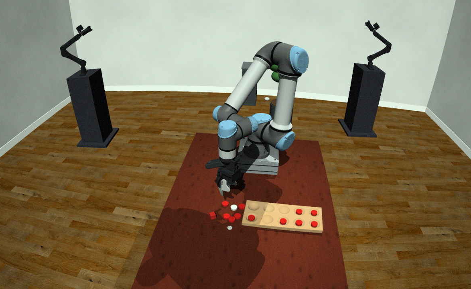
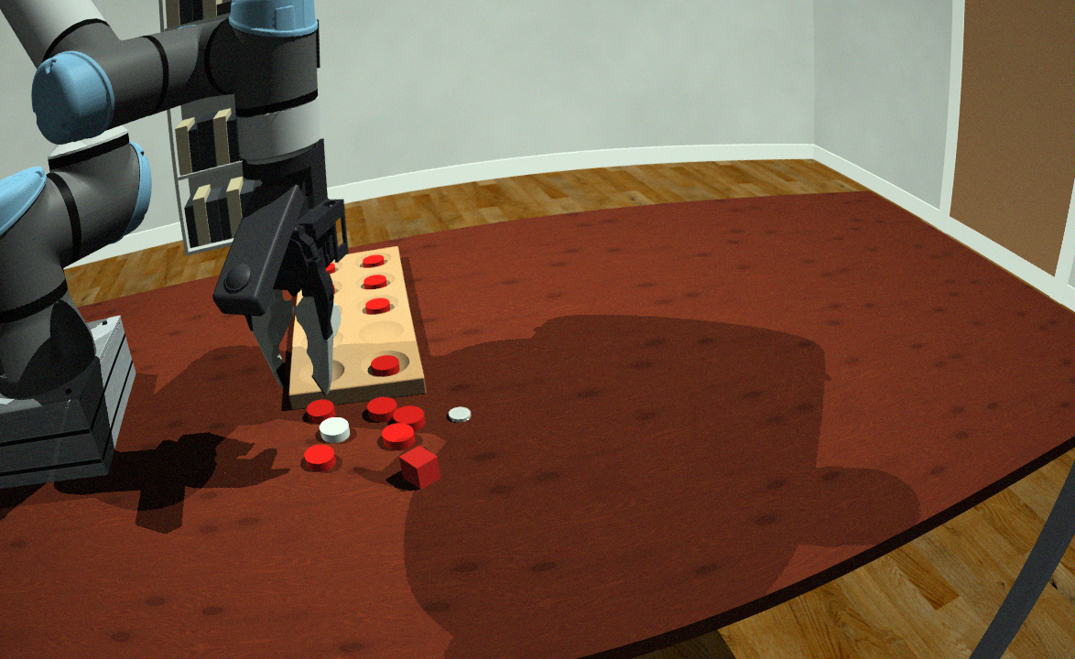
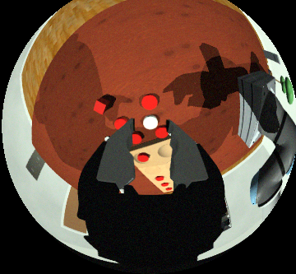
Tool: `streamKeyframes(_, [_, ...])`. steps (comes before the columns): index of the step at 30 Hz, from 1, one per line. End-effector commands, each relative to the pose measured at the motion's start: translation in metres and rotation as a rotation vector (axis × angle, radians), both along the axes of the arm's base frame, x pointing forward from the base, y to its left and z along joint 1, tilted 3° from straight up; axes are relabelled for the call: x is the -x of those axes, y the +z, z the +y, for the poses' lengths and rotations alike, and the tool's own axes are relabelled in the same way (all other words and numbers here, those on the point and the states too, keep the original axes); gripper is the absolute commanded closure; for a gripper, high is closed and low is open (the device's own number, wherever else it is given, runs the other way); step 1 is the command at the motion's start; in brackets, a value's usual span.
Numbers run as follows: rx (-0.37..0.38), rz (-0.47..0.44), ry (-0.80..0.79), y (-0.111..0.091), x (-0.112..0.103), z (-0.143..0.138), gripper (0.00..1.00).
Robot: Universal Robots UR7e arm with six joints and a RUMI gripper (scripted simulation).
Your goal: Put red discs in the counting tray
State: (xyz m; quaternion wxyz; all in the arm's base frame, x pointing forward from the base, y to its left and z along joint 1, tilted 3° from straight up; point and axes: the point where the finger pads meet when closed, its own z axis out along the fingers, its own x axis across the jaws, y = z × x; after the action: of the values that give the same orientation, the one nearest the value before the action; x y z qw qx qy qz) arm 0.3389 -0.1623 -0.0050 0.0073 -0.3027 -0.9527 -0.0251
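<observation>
The wooden counting tray [image 1: 275, 214] [image 2: 361, 394] [image 3: 153, 168] has two rows of five pockets. Its far row holds red discs only in the two rightmost pockets in the top view. Its near row holds discs in the leftmost pocket and the three rightmost; the second from left is empty. Several loose red discs lie left of the tray, including one [image 1: 225, 203] [image 2: 319, 457] [image 3: 150, 102] at the back left and one [image 1: 242, 206] [image 2: 320, 410] [image 3: 162, 132] by the tray's corner. My gripper [image 1: 226, 192] [image 2: 305, 387] [image 3: 150, 119] is open and empty, above the table behind the loose discs.
A white disc [image 1: 233, 207] [image 2: 334, 429] [image 3: 150, 123] lies between those two red discs. A red cube [image 1: 212, 215] [image 2: 419, 467] [image 3: 99, 106] lies left of the group. A small whitish disc [image 1: 229, 227] [image 2: 459, 415] lies in front. The robot base stands behind.
</observation>
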Motion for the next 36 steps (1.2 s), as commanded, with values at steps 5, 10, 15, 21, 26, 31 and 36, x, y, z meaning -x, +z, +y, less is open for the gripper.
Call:
streamKeyframes(5, [0.002, -0.001, 0.000, -0.046, -0.001, 0.002, 0.72])
streamKeyframes(10, [0.002, -0.001, 0.000, -0.059, -0.001, 0.002, 0.72])
streamKeyframes(15, [0.002, -0.001, 0.000, -0.073, -0.001, 0.003, 0.72])
streamKeyframes(21, [0.002, -0.001, 0.000, -0.078, -0.001, 0.004, 0.72])
streamKeyframes(26, [0.002, -0.001, 0.000, -0.078, -0.001, 0.004, 0.72])
streamKeyframes(31, [0.002, -0.001, 0.000, -0.078, -0.001, 0.004, 0.72])
streamKeyframes(36, [0.002, -0.001, 0.000, -0.078, -0.001, 0.004, 1.00])
